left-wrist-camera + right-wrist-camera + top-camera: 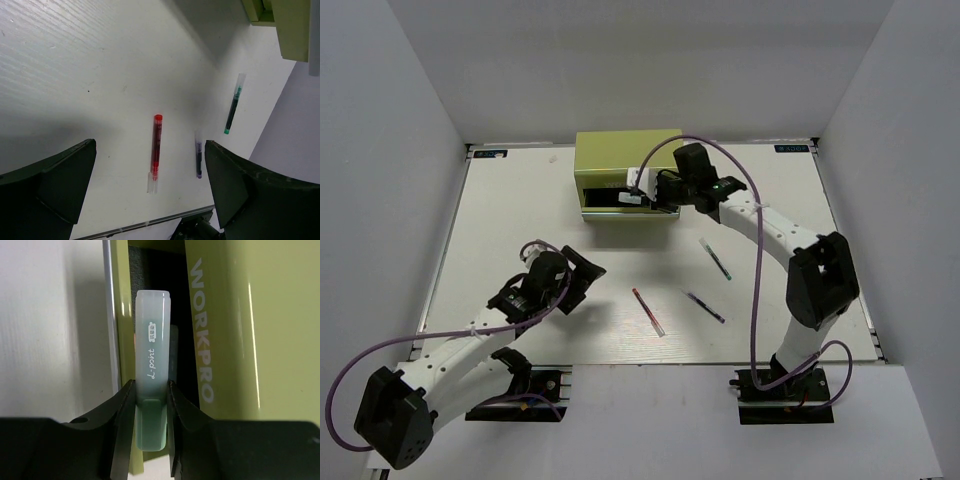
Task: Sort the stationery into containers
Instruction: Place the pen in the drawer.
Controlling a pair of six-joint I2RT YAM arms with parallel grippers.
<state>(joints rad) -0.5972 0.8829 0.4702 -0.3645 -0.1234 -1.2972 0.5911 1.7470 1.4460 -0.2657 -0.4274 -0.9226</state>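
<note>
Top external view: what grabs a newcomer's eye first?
The right tool pinches a pale teal marker at the open drawer of the yellow-green chest, far middle of the table. Nearer, a red pen, a dark pen and a green pen lie loose, with the left tool open at their left.

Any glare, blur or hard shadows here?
Top view: even light, soft shadows. Left wrist view: broad shadow across the table, red pen sharp. Right wrist view: glare streak down the green box, marker lettering legible.
</note>
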